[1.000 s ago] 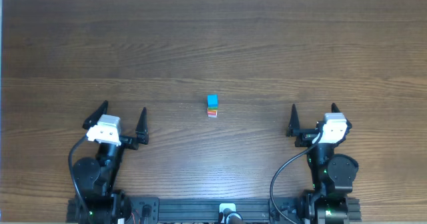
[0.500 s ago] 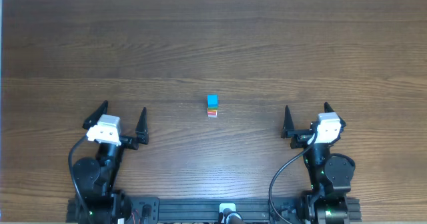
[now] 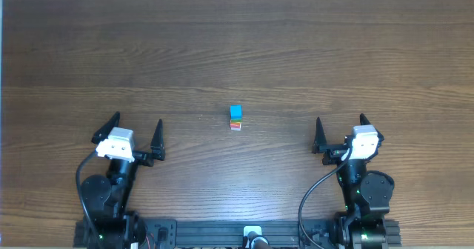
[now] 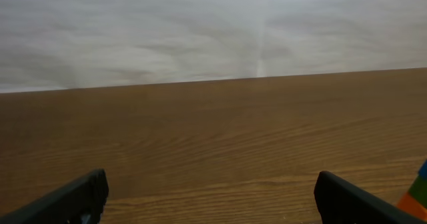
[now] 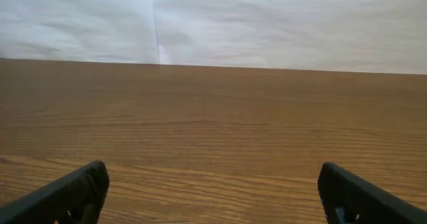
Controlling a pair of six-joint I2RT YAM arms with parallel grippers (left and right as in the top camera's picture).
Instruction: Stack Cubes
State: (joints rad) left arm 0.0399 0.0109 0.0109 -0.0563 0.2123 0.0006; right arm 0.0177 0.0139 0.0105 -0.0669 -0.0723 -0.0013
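Cube stack (image 3: 235,118): stands on the bench (image 3: 237,41) at the centre of the top view, slightly below mid-height. A blue cube (image 3: 235,112) is on top, with a green layer and then an orange layer showing under it. The cubes touch one another and the column looks upright. In the left wrist view the green cube (image 4: 421,187) and the orange cube (image 4: 411,205) show at the lower right edge, cut off by the frame.

Surroundings: bare wood-grain bench surface on all sides of the stack. Nothing lies between the stack and either arm. A pale wall (image 4: 213,31) closes off the far edge of the bench in both wrist views.

Left end effector (image 3: 138,120): lower left of the top view, well apart from the stack. Its fingers are spread wide and hold nothing. The arm is folded back over its base at the bottom edge.

Right end effector (image 3: 340,119): lower right of the top view, well apart from the stack and at about the same height in the frame as the left one. Its fingers are also spread wide and hold nothing. The arm is likewise folded over its base.
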